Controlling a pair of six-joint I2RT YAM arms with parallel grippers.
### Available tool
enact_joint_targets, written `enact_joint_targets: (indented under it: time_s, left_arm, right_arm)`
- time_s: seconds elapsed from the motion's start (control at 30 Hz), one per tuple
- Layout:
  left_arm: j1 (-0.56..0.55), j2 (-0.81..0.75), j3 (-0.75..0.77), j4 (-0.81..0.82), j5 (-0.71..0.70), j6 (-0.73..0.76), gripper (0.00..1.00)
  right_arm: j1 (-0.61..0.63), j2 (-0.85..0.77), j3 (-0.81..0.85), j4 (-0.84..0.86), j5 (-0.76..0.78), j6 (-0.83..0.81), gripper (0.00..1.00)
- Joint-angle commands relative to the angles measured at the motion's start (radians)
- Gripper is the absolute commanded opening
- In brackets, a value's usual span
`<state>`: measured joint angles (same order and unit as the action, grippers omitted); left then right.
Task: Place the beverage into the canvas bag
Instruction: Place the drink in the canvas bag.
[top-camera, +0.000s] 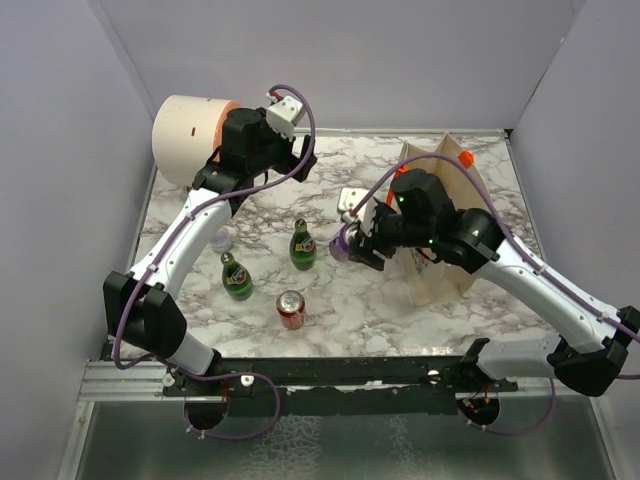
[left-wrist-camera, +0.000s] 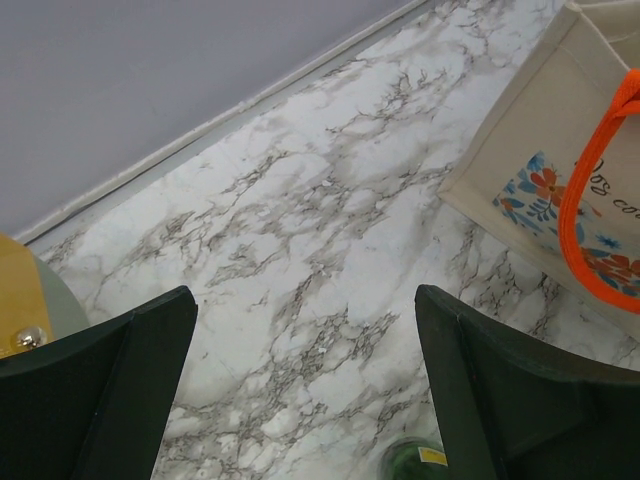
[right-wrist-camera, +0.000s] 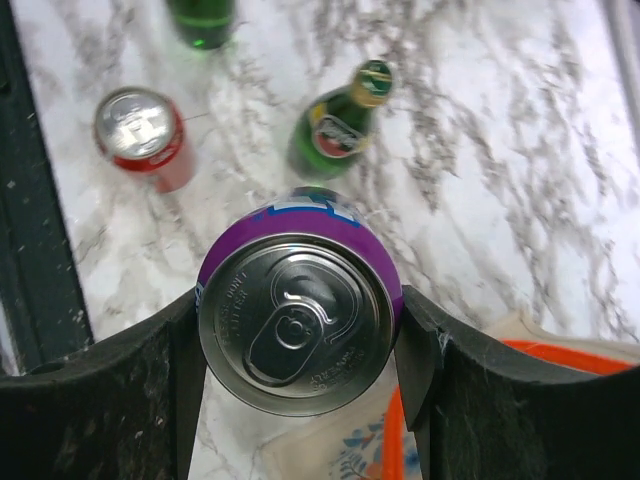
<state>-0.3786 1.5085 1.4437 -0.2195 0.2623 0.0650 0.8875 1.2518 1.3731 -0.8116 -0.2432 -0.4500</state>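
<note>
Beverage for this task, the purple can (right-wrist-camera: 300, 320), is pinched at its sides by my right tool (top-camera: 356, 242), top lid facing up, held above the surface (top-camera: 400, 310) just left of the canvas bag (top-camera: 436, 282). The bag stands at the right side of the surface, its orange handle (top-camera: 466, 158) poking up at the far end.

To do this step well, I should raise the can above the rim, carry it right until it is over the mouth, keep it upright, and miss the handles so the bag doesn't tip. From above I can't judge well how wide the mouth gapes, so I'd go in slowly before letting go.

My right arm bends in from its near-right base and crosses over the bag, wrist tipped down. My left tool (left-wrist-camera: 305, 300) is spread and empty, reaching toward the back.
</note>
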Motion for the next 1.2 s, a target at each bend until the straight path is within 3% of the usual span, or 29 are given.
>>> enact_joint_targets:
  time_s: [0.0, 0.27, 0.53, 0.73, 1.17]
  left_arm:
    - [0.004, 0.022, 0.064, 0.05, 0.035, -0.047, 0.93]
    - [-0.026, 0.057, 0.098, 0.064, 0.054, -0.081, 0.92]
    - [-0.171, 0.071, 0.116, 0.041, 0.124, 0.027, 0.9]
    - [-0.299, 0.09, 0.158, -0.02, 0.207, 0.148, 0.88]
    - [-0.499, 0.237, 0.342, -0.229, 0.421, 0.463, 0.82]
  right_arm:
    - [-0.133, -0.058, 0.101, 0.04, 0.098, 0.081, 0.34]
    - [-0.383, -0.105, 0.147, 0.019, 0.135, 0.152, 0.32]
    - [-0.592, -0.152, 0.15, -0.003, 0.129, 0.223, 0.3]
    - [-0.664, -0.163, 0.117, -0.019, 0.12, 0.25, 0.29]
    - [-0.695, -0.106, 0.08, -0.063, 0.105, 0.244, 0.27]
